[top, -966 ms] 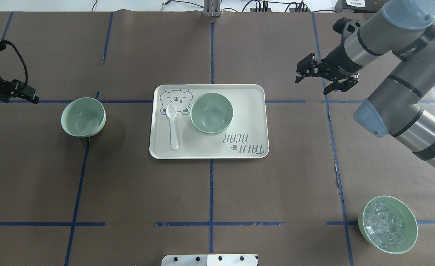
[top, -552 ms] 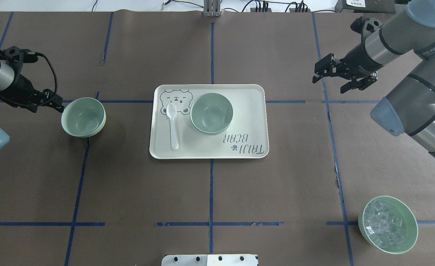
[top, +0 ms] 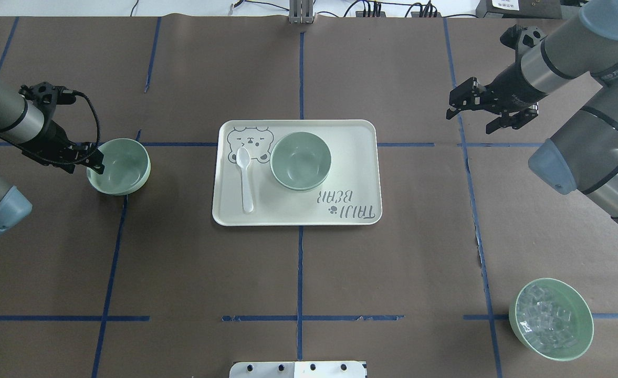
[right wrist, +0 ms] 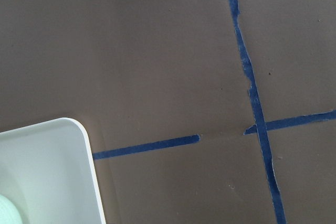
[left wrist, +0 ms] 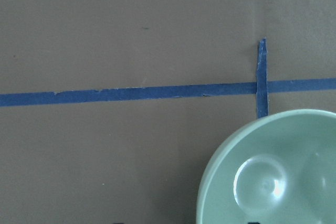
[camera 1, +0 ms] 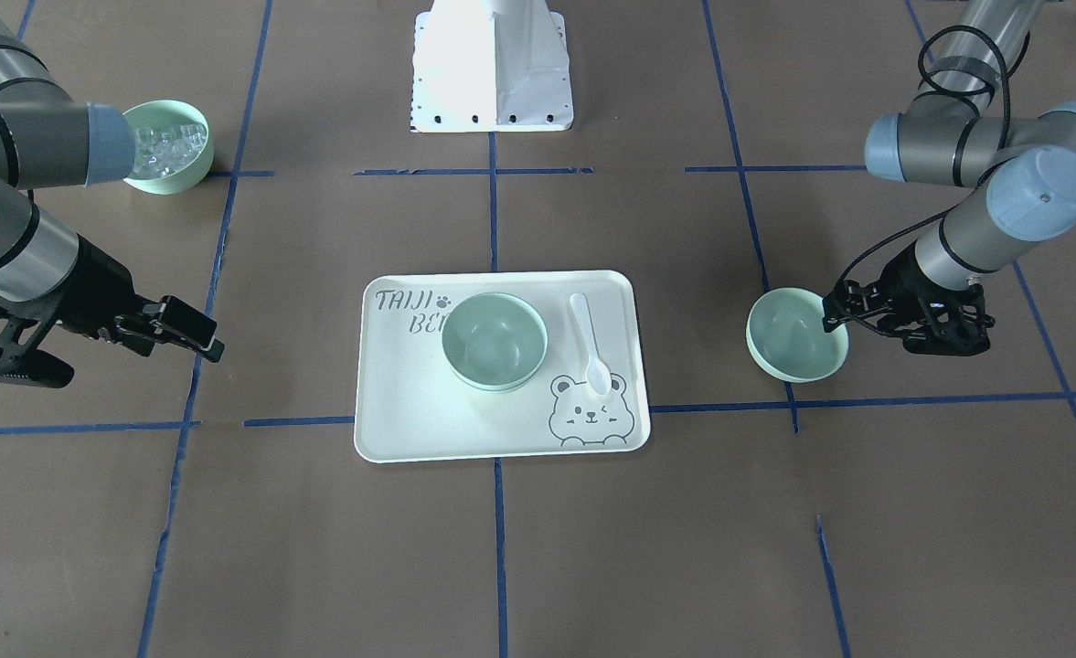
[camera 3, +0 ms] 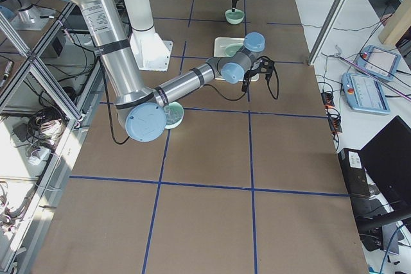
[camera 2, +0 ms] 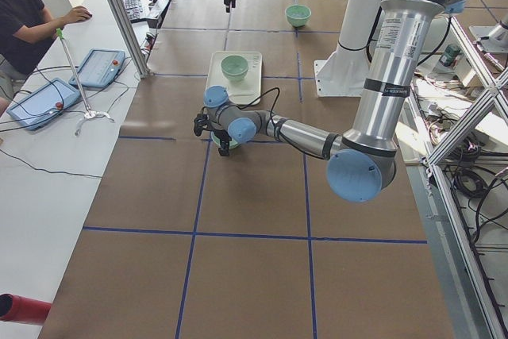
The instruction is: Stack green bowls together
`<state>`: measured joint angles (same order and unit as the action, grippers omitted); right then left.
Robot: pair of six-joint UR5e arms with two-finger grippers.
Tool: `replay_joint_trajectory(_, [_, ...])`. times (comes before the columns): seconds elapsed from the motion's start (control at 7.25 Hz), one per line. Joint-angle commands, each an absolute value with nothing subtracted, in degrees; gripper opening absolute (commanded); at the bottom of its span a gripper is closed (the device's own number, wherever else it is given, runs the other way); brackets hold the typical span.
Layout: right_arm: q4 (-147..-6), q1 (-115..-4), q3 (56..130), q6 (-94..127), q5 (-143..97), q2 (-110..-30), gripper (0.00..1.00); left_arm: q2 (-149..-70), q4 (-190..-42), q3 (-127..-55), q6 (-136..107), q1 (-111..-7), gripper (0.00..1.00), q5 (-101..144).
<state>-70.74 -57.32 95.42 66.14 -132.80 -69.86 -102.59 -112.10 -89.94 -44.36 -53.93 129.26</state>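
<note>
One pale green bowl (top: pixel 122 168) stands alone on the table's left side; it also shows in the front view (camera 1: pixel 789 336) and the left wrist view (left wrist: pixel 278 171). My left gripper (top: pixel 96 165) is open at this bowl's left rim, one finger inside and one outside, not closed on it. A second green bowl (top: pixel 301 160) sits on the bear-print tray (top: pixel 358 173), and another rim shows beneath it, so it looks nested in a further bowl. My right gripper (top: pixel 469 119) is open and empty, above the table right of the tray.
A white spoon (top: pixel 244 181) lies on the tray, left of the bowl. A green bowl of clear cubes (top: pixel 551 318) stands at the near right. The robot's white base plate (top: pixel 297 369) is at the near edge. Blue tape lines cross the brown table cover.
My left arm has come in from the left edge and brought its gripper to the lone bowl's rim. My right gripper has moved right, away from the tray. No bowl has moved.
</note>
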Motion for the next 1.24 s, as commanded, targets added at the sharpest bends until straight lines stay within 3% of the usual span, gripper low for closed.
replay_joint_trajectory(0.0, [-70.66,-58.35,95.71,65.83,-132.8,-71.09,1.0,-103.09,-112.24,-89.91,-44.3,-53.7,0.0,129.37])
replay_joint_trajectory(0.41, [-70.66,-60.2,95.54,60.65,-132.8,-73.56,1.0,-107.29,-110.75,-93.41,-48.04,-53.79,0.0,129.64])
replay_joint_trajectory(0.83, [-70.66,-60.56,95.71,59.95,-132.89,-74.53,1.0,-121.95,-107.05,-92.73,-65.4,-51.52,0.0,129.64])
replay_joint_trajectory(1.1, [-70.58,-60.64,95.8,59.77,-132.89,-75.06,1.0,-130.82,-107.31,-87.57,-72.74,-45.11,0.0,127.28])
